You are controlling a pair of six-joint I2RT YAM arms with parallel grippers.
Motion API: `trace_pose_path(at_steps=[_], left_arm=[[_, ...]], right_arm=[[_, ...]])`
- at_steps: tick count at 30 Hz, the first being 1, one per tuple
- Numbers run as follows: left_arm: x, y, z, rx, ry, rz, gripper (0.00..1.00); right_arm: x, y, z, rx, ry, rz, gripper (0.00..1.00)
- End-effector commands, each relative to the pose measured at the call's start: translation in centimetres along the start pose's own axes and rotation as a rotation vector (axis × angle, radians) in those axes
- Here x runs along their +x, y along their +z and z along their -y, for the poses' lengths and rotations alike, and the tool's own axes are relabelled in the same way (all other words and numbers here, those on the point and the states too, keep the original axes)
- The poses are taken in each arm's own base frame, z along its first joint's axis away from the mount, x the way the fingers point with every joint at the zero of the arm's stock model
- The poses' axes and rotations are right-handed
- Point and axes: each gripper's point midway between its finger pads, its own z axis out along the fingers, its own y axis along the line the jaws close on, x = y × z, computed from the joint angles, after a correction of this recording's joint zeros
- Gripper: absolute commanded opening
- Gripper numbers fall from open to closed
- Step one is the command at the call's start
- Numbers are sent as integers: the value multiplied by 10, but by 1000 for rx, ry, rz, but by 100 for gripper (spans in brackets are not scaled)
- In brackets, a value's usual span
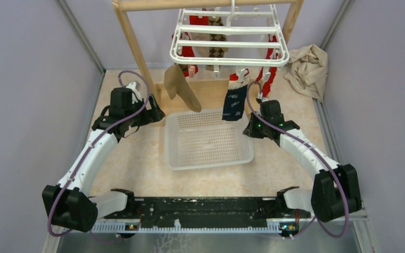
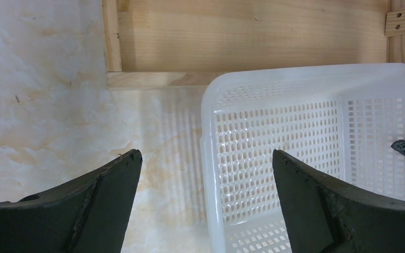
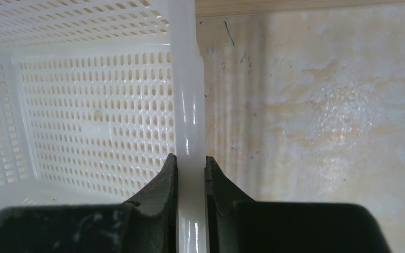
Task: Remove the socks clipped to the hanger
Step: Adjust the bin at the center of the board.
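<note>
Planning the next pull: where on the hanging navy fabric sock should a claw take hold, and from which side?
Probably pinch the navy fabric sock at mid-body, coming from the near side: it hangs flat and straight below the white plastic hanger, broad face turned that way.

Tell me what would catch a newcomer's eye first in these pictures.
First comes the white hanger at the top, hung from a wooden frame, with a tan sock and a navy sock dangling near the far edge of the white basket. Next is the right gripper, shut on that basket's right rim. The left gripper hangs wide open by the basket's left side.
</note>
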Motion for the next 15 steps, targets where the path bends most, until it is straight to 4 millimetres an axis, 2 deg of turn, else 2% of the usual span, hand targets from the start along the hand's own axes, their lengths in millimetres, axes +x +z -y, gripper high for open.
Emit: trace_pose_path(at_steps=[1,8,15], left_arm=[[2,-6,9,40,-3,7,99],[4,-9,11,50,-1,8,99],[12,-11,11,55,-26,-8,99]], right_arm=[[-8,-20,3,42,72,77,0],[4,-40,0,22,102,88,0],[22,-49,2,5,127,96,0]])
